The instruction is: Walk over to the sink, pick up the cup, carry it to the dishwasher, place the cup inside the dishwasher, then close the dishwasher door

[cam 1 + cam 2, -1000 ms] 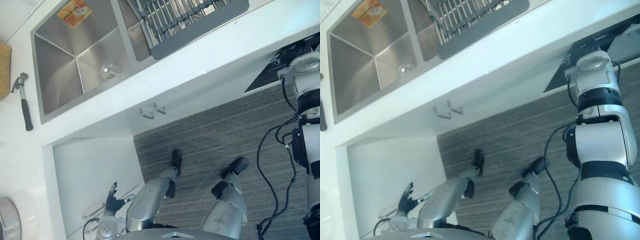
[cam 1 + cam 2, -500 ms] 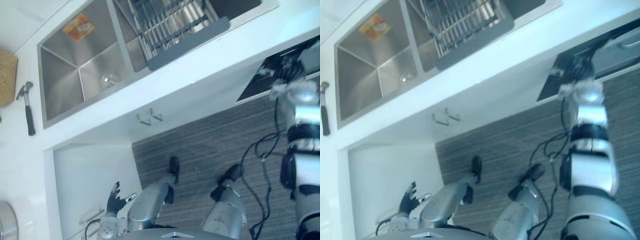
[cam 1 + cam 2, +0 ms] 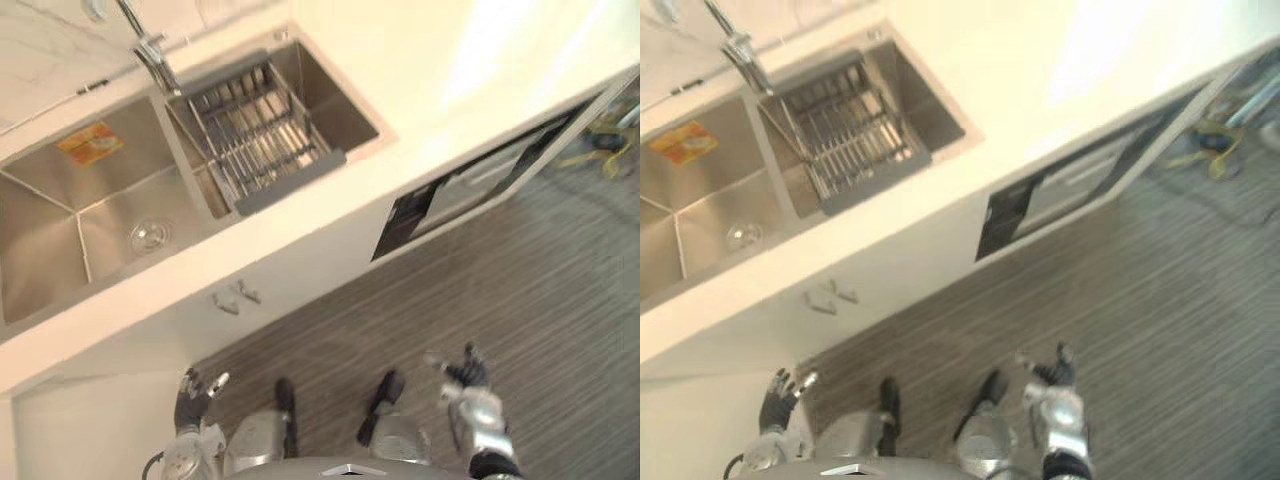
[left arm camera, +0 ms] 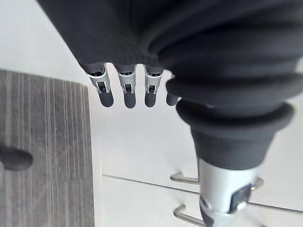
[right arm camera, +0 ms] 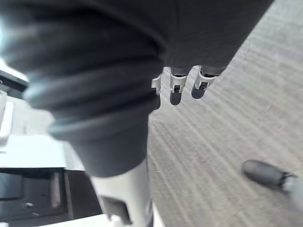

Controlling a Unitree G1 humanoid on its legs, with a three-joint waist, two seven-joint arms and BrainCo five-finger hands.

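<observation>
Looking down at the sink [image 3: 40,200], I think the cup [image 3: 150,237] is that small round clear thing on the bottom of its left basin, though I can't be sure from up here. A wire rack [image 3: 262,135] sits in the sink's right basin. The dishwasher [image 3: 450,195] is under the desk [image 3: 450,80], right of the sink. The left robot hand [image 3: 195,392] and right robot hand [image 3: 462,375] both hang low in front of the sink, fingers loosely spread and holding nothing.

The sink [image 3: 60,215] is brushed steel-grey, and the sticker [image 3: 90,143] in it is orange and yellow. The rack [image 3: 265,135] is dark grey with silvery bars. The countertop [image 3: 460,70] is pale cream-white. The floor [image 3: 540,290] is grey with fine darker stripes. The dishwasher [image 3: 460,195] shows black and pale grey.
</observation>
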